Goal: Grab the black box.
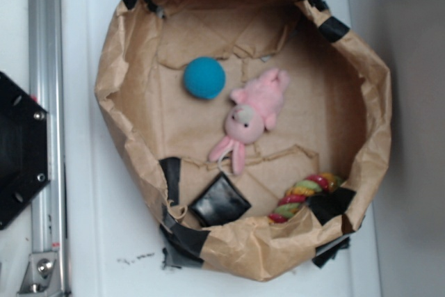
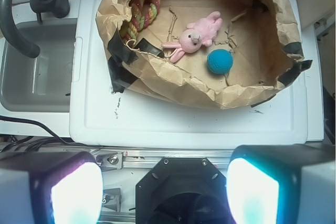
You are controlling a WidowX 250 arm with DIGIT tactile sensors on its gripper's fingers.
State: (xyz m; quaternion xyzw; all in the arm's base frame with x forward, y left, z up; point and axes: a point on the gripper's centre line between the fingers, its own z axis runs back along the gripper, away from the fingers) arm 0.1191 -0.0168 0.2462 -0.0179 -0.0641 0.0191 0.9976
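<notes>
- Brown paper basin, patched with black tape, sits on a white surface and holds four things.
- Black box: glossy, flat, lying tilted on the basin floor close to the near wall in the exterior view, between a tape strip and the rope toy. In the wrist view the paper wall hides part of it.
- Blue ball and pink bunny lie further in, the ball well apart from the box, the bunny's ears right beside it.
- Gripper: seen only from the wrist view, high above and outside the basin, over the rail and black hexagonal plate. Jaws stand wide apart with nothing between them.
- Step, as judged: approach not yet begun; nothing is grasped.
- Next move calls for travel over the paper rim, then descent toward the box with jaws turned to span its flat sides. The tall crumpled wall beside the box leaves little room, so a brush against paper is a risk.
</notes>
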